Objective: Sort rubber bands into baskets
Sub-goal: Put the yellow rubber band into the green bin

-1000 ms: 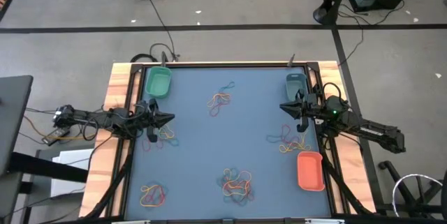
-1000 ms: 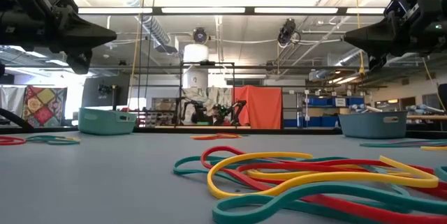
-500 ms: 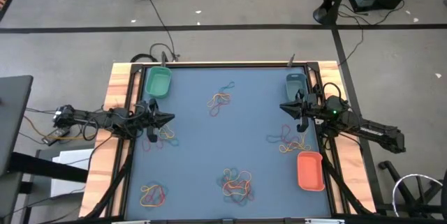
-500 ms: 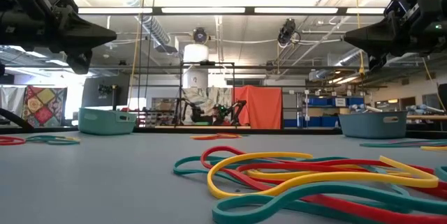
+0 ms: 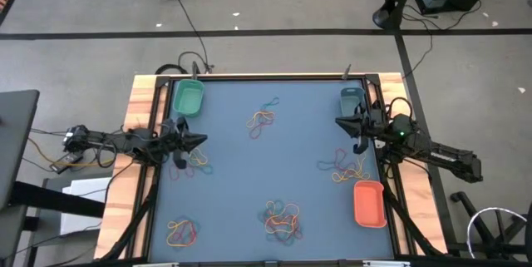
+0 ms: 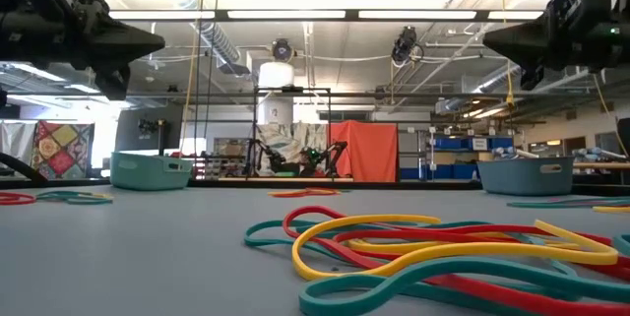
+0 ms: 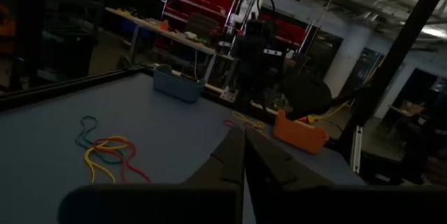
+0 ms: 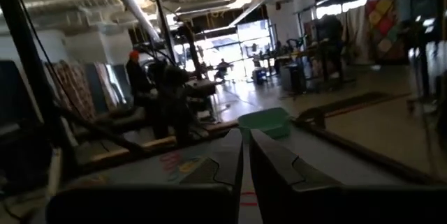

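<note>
Both arms hang above the blue surface (image 5: 233, 159) w/ nothing in hand. Left end effector (image 5: 199, 140) sits over the surface's left side, fingers pressed together to a point, empty; a small clump of rubber bands (image 5: 193, 161) lies just beside and under it. Right end effector (image 5: 339, 121) is over the right side, near the teal basket (image 5: 350, 101), fingers likewise closed w/ only a thin slit between them in its wrist view, holding nothing. Baskets: green basket (image 5: 188, 96) at the far left corner, teal one at the far right corner, orange-red basket (image 5: 369, 203) along the right edge nearer the front; no bands can be made out in any of them. Rubber bands are scattered in clumps on the surface: a far-centre clump (image 5: 262, 121), a right-side clump (image 5: 345, 167) between the right end effector and the orange-red basket, a front-centre pile (image 5: 281, 218), and a front-left clump (image 5: 180, 232). Low view shows the front-centre pile close up (image 6: 443, 247), red, yellow and teal loops tangled together, w/ both end effectors high at the upper corners, well clear of the surface.
</note>
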